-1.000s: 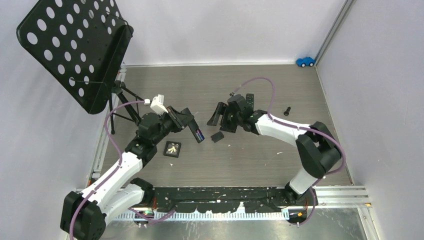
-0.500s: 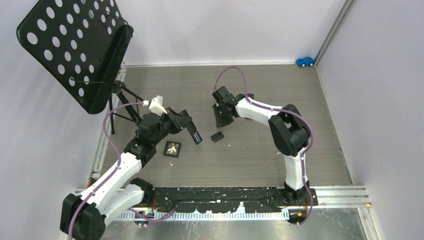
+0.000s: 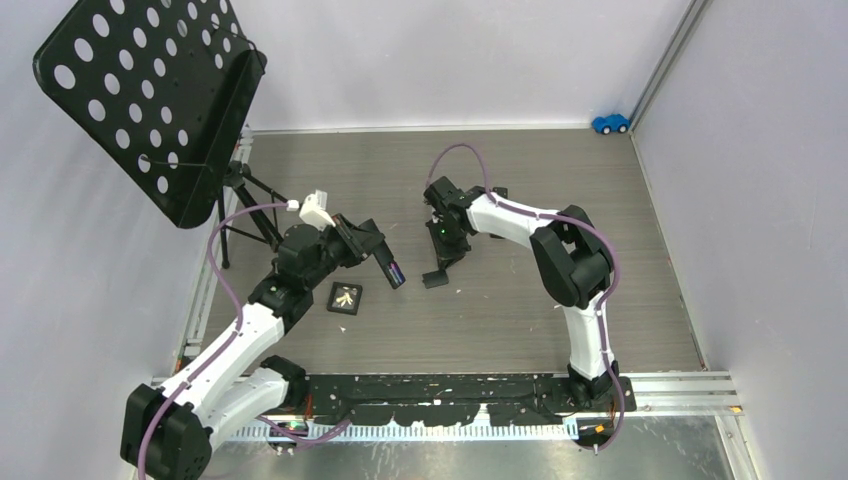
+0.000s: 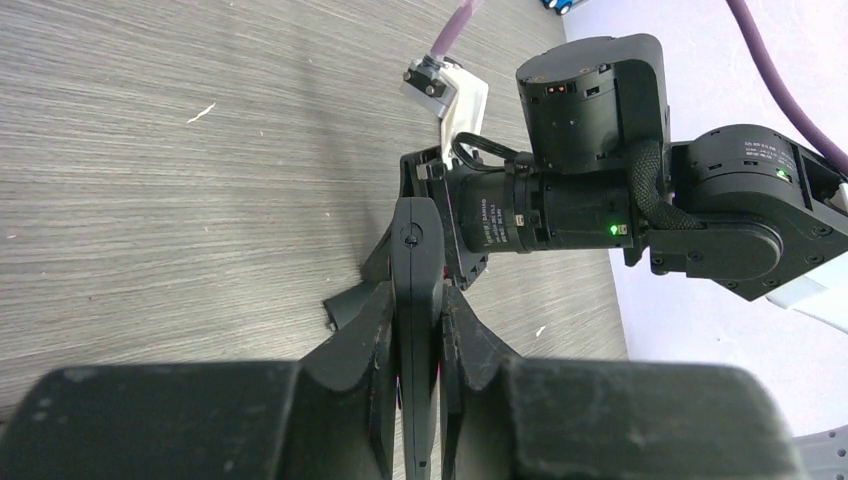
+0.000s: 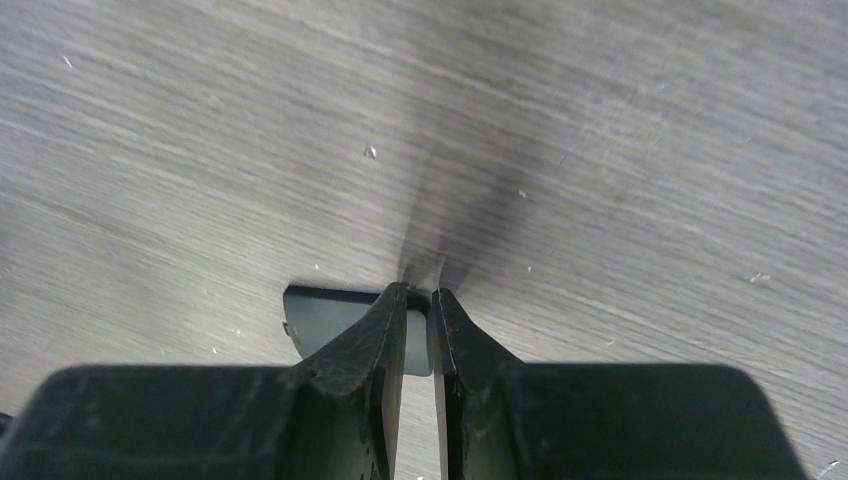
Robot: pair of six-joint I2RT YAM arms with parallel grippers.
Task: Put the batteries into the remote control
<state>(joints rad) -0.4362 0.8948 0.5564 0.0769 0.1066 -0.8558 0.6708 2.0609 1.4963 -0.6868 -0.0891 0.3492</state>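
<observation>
My left gripper (image 3: 385, 262) is shut on the black remote control (image 3: 393, 268) and holds it above the table. In the left wrist view the remote (image 4: 417, 250) stands edge-on between the fingers of the left gripper (image 4: 417, 292). The batteries (image 3: 397, 271) show as a red and blue patch in the remote's open back. A small black cover plate (image 3: 433, 279) lies flat on the table. My right gripper (image 3: 445, 258) reaches down to it. In the right wrist view the right gripper (image 5: 418, 290) is drawn to a narrow slit at the right end of the plate (image 5: 330, 315).
A black perforated music stand (image 3: 150, 100) on a tripod rises at the back left. A small black tray with pale yellow pieces in it lies below the remote. A blue toy car (image 3: 610, 123) sits in the far right corner. White walls close in the table.
The right arm moved down onto the cover plate, and its jaws went from wide open to nearly together. The plate shifted slightly. The left arm held still.
</observation>
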